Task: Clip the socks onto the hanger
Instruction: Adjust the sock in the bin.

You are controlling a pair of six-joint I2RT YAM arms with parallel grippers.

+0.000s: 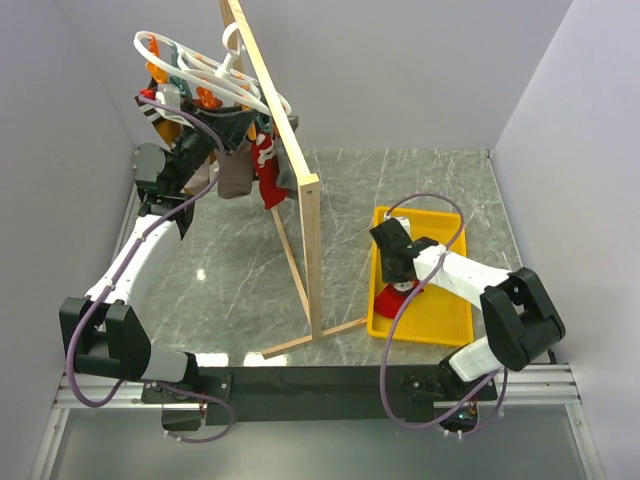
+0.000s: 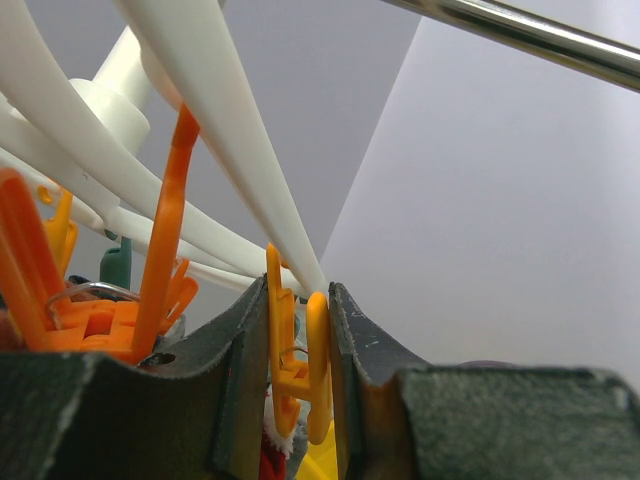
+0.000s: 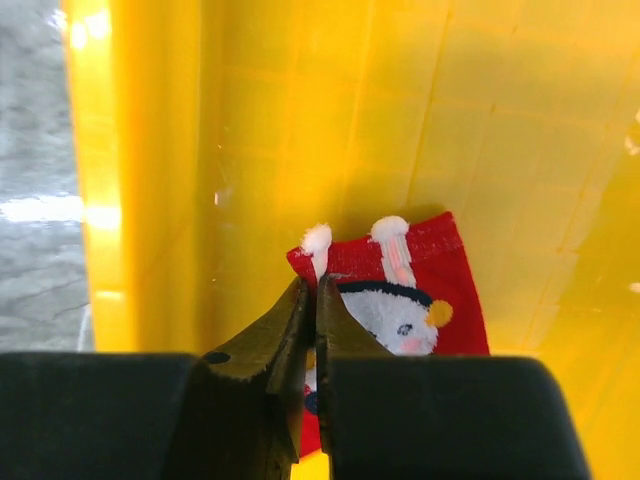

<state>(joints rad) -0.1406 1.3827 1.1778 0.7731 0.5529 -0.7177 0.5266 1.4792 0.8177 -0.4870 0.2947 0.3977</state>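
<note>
Top view: left gripper [image 1: 205, 140] up at hanger [image 1: 190, 62], far left; one red sock [image 1: 268, 178] hangs there, beside wooden rack [image 1: 312, 250]. Right gripper [image 1: 398, 275] over other red sock [image 1: 393, 298] in yellow tray [image 1: 440, 325], near right.
Left wrist: jaws nearly together, pinching orange clip [image 2: 305, 365].
Right wrist: jaws pressed together at sock's edge; fabric caught or not, cannot tell.

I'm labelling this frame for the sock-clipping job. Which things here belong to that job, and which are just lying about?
Job: red sock in the tray; red sock already hanging; white hanger; orange clip between the left fingers.
Lying about: wooden rack; yellow tray; grey socks.
</note>
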